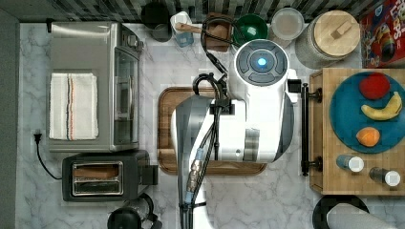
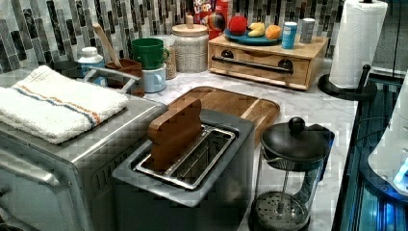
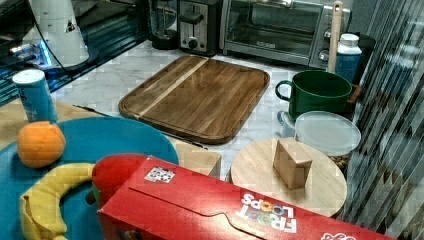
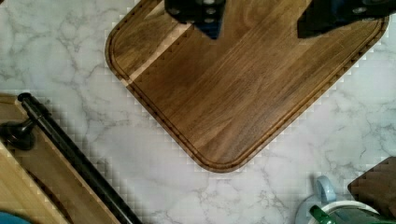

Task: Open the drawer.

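Observation:
The drawer (image 2: 256, 56) is a light-wood box under the top that carries the blue plate, and its front sits flush, shut. Its long black bar handle (image 1: 304, 129) (image 2: 255, 65) runs along the front, and crosses a corner of the wrist view (image 4: 70, 151). My gripper (image 4: 258, 30) is open, its two dark fingers (image 4: 205, 14) spread wide with nothing between them. It hangs over the dark walnut tray (image 4: 224, 107), well short of the handle. In the top view my white arm (image 1: 258, 114) covers the tray (image 1: 167, 124), just to the top view's left of the handle.
A toaster oven (image 1: 90, 86) and toaster (image 1: 102, 176) stand at the top view's left. A French press (image 2: 288, 168) and paper towel roll (image 2: 356, 43) flank the counter. Mugs (image 2: 149, 53), a jar (image 1: 329, 38) and a cereal box (image 3: 225, 205) line the back.

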You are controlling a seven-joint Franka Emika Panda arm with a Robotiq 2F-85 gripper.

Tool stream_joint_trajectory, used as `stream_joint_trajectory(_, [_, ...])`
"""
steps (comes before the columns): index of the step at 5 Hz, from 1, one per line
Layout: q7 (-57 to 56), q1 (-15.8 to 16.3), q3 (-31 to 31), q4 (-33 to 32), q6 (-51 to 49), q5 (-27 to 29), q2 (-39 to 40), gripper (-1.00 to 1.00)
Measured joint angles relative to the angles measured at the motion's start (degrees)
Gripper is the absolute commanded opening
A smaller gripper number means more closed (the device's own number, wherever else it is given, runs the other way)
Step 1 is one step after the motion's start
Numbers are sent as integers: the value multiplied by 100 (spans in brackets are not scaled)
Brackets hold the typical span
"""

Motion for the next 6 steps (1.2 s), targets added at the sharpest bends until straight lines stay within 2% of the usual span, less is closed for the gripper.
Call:
stream_joint_trajectory(3, [-2, -49, -50, -39, 85, -34, 22, 100])
stream_joint_trajectory(4, [-12, -158, 98, -173, 235, -39, 20, 100])
stream_joint_trajectory(5, [-264, -182, 114, -397, 320, -39, 20, 100])
stream_joint_trajectory(6, [-1243, -232, 112, -643, 322, -39, 16, 100])
